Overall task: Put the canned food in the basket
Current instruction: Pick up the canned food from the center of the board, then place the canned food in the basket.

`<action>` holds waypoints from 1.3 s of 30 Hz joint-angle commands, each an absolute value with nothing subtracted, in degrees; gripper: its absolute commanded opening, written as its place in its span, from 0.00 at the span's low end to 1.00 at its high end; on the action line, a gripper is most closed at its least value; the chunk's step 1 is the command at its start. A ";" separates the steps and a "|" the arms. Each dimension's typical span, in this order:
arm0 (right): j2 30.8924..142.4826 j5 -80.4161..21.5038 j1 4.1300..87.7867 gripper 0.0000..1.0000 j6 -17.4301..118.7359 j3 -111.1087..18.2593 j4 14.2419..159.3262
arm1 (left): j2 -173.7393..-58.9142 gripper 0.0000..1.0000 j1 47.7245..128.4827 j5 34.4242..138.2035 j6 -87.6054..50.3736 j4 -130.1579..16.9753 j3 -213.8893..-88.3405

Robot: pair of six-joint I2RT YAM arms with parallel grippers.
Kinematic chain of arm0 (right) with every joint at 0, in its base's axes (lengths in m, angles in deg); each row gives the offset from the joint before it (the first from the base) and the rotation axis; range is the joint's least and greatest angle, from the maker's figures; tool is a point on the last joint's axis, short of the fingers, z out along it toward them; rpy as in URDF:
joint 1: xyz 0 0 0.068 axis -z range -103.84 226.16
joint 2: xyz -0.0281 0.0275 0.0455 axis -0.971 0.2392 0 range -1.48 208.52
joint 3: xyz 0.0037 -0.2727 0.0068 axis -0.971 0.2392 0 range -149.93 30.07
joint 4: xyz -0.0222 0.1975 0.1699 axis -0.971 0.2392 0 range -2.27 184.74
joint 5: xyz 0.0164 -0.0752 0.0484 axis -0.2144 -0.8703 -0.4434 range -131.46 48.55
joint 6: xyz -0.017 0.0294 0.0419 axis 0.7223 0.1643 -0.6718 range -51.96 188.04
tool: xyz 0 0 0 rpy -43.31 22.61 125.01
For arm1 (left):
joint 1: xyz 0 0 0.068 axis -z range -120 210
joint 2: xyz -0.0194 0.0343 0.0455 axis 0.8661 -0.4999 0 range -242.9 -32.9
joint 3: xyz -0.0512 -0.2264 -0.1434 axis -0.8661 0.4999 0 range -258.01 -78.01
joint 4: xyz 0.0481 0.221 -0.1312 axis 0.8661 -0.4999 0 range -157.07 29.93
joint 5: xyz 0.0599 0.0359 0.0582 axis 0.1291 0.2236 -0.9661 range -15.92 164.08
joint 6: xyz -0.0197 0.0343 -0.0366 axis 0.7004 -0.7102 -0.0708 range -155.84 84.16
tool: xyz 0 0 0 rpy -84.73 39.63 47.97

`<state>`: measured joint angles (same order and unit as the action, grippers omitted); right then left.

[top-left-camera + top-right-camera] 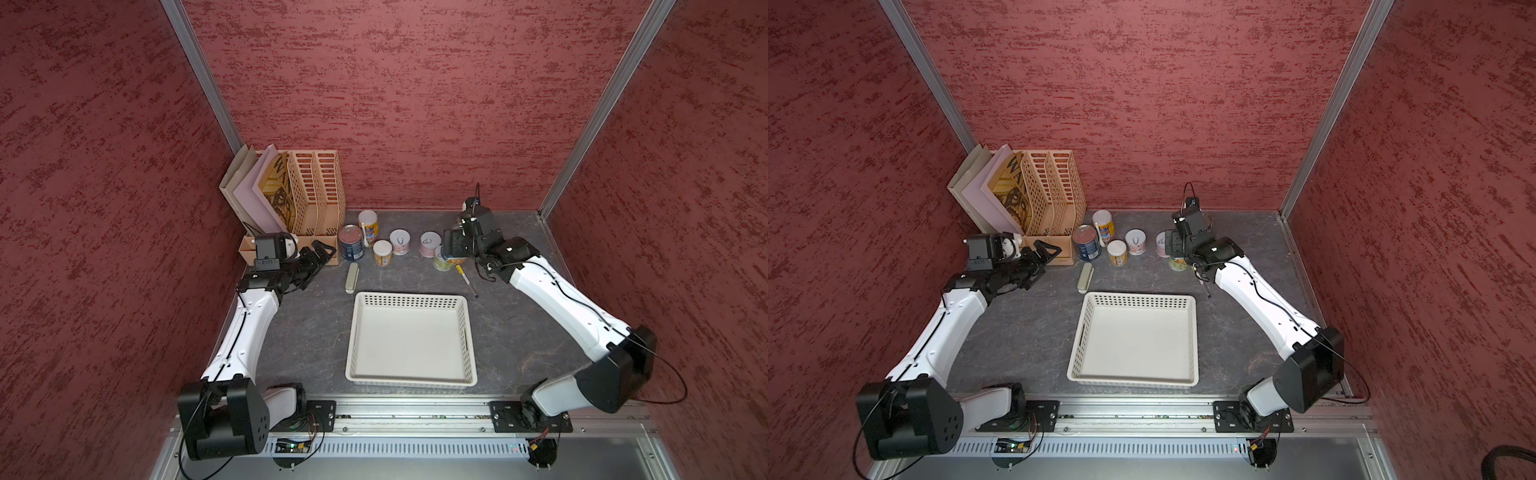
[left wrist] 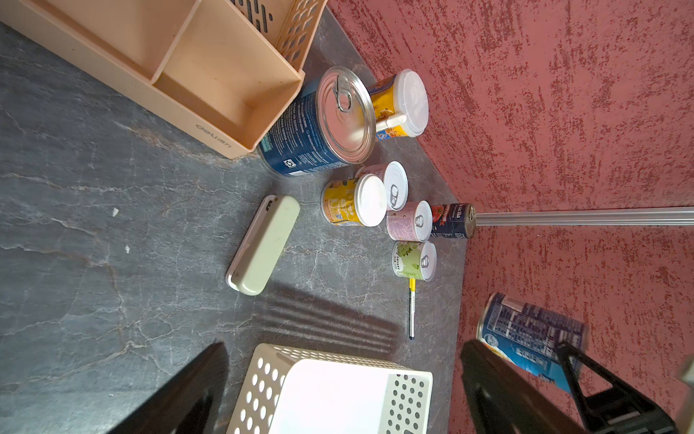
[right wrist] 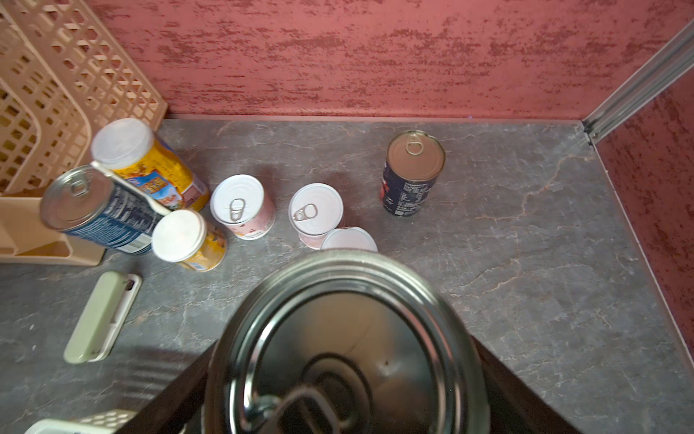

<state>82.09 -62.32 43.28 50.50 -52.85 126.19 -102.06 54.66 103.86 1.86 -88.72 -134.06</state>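
- Reading first: embossed mark on the front tray of the peach file rack, seen at a tilt, looking like "deli"; bold letters "WA" on the tan sheet filed inside.
- Squinting at can print: white text on the big blue can, too fine to read; cartoon art on the tall yellow can; red fruit picture and white script on the dark can, not legible.
- Counting cans: eight, all outside the basket.
- Seven upright on the grey table beyond the basket's far wall: big blue, tall yellow, dark, plus short yellow can, peach-pink can, lilac can, green-label can.
- Eighth, the blue-label can with bare metal top, up off the table, clamped in the right gripper.
- Left gripper spread wide, holding nothing, just beside the rack's tray.
- Tallying extras: one pen, one beige bar, one rack, one basket.
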 commanded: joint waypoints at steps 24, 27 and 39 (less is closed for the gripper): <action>65.01 -70.00 17.89 0.30 48.29 -31.41 115.53 | -102.33 1.00 55.02 104.67 1.53 -88.46 -135.93; 64.05 -70.62 17.86 0.30 47.97 -29.18 115.02 | -102.42 1.00 55.05 104.67 1.60 -88.64 -136.02; 63.12 -72.96 18.60 0.31 43.58 -21.14 111.01 | -103.25 1.00 55.03 104.65 1.72 -88.95 -136.11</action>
